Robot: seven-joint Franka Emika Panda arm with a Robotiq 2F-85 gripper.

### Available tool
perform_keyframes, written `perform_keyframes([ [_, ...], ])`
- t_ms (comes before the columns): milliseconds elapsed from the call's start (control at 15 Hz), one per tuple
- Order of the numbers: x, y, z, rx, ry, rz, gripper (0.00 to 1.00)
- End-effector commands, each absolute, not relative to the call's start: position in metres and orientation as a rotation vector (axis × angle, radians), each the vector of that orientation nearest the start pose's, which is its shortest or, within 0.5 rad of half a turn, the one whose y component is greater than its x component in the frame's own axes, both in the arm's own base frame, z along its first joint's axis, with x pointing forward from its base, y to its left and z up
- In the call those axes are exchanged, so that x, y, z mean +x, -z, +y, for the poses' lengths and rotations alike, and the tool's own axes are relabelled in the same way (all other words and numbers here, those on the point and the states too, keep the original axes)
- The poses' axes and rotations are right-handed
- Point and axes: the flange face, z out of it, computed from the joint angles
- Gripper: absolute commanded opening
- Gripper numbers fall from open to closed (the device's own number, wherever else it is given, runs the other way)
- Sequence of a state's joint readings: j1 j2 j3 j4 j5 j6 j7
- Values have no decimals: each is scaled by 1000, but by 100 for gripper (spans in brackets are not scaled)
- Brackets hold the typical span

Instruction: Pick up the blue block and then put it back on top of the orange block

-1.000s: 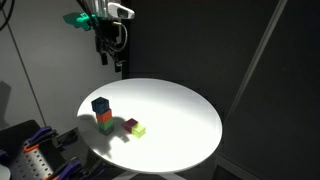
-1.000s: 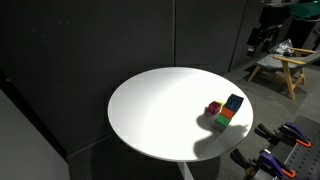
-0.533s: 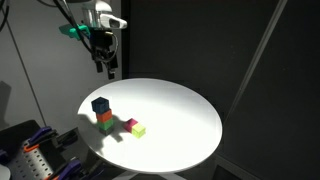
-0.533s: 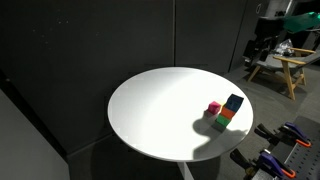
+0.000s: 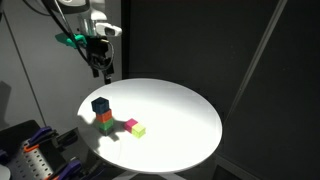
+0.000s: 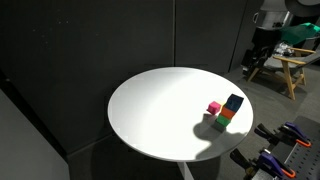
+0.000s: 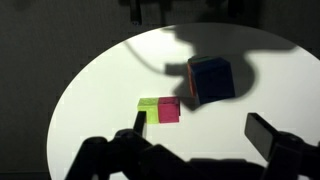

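Observation:
The blue block (image 5: 100,105) (image 6: 234,103) tops a small stack, resting on the orange block (image 5: 105,117) (image 6: 227,114), which sits on a green cube (image 6: 221,123) near the edge of the round white table (image 5: 180,110). My gripper (image 5: 100,66) (image 6: 255,62) hangs open in the air, well above and behind the stack, holding nothing. In the wrist view the blue block (image 7: 210,78) lies ahead of the open gripper (image 7: 205,130), with a sliver of the orange block (image 7: 188,86) at its left side.
A pink cube (image 5: 130,125) (image 7: 169,109) and a yellow-green cube (image 5: 139,131) (image 7: 149,108) lie side by side on the table beside the stack. A wooden chair (image 6: 280,65) stands beyond the table. Clamps (image 5: 40,160) (image 6: 280,150) lie off the table's edge.
The arm has swung sideways and a little lower, toward the side of the table where the stack stands. The gripper stayed open. The blocks have not moved.

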State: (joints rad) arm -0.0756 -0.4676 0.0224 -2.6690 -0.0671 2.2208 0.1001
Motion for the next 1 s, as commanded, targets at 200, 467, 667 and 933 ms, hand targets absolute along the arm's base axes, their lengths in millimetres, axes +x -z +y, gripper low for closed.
perform_keyframes([
  [200, 374, -368, -9, -3197, 90, 97, 100],
  [467, 373, -358, -1, -3194, 100, 55, 100],
  [667, 373, -357, -1, -3197, 75, 76, 100],
  [933, 373, -355, -1, -3197, 69, 75, 100],
])
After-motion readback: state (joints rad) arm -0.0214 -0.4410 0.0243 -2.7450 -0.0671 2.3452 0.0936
